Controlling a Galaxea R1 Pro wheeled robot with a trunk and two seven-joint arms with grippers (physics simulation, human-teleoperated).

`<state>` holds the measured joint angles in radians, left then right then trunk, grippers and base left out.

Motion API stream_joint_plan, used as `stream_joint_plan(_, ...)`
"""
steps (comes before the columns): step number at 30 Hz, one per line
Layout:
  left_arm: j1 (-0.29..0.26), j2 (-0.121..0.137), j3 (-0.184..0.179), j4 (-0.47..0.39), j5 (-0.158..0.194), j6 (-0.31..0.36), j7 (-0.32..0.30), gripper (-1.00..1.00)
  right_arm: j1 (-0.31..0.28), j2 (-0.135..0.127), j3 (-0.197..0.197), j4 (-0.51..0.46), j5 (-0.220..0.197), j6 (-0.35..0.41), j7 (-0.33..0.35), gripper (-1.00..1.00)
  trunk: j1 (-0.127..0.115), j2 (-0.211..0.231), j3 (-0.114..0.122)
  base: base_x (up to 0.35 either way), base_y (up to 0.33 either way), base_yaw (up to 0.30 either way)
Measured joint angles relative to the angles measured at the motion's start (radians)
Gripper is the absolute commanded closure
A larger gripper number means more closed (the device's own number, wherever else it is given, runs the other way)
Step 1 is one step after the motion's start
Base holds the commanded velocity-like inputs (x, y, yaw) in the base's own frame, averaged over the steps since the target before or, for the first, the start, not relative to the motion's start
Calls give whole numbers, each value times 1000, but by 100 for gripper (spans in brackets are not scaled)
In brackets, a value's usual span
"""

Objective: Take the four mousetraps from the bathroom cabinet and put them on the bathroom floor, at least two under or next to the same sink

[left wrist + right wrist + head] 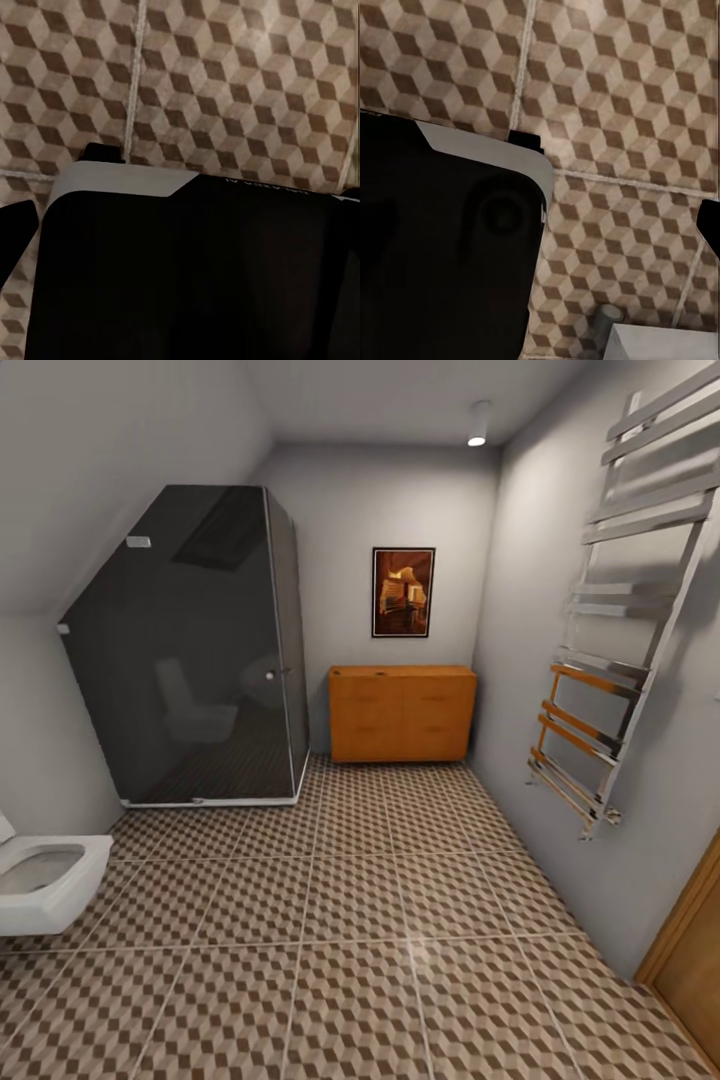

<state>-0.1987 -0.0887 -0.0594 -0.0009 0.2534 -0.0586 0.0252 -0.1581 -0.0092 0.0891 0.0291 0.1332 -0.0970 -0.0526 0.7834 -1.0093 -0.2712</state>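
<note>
Head view is being given over to the bathroom, with the cabinet [402, 712] seen standing closed against the far wall, under a framed picture [403, 591] and beside a dark glass shower enclosure [190, 650]. No mousetraps are being shown on the bathroom floor [360, 940], so the task is judged to be barely begun: the cabinet is yet to be reached, and all four traps are yet to be laid down. A white toilet [45, 875] is being caught at the floor's left edge and a towel rail [610, 660] on the right wall. In both wrist views, patterned tiles are being looked down on past dark robot bodywork; the fingers' spread cannot be told, and nothing is seen being held.
</note>
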Motion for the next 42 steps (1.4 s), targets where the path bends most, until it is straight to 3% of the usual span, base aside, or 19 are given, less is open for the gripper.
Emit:
stream_joint_plan(11,0,0,0,0,0,1,0,-100,0,-2,0,0,1,-1,2,-100,0,0,0,320,0,-16)
stream_joint_plan(25,0,0,0,0,0,1,0,-100,0,0,-1,0,-1,-2,2,-100,0,0,0,320,0,-167)
stream_joint_plan(42,0,0,0,0,0,1,0,-100,0,0,-2,0,0,-1,2,-100,0,0,0,320,0,-7)
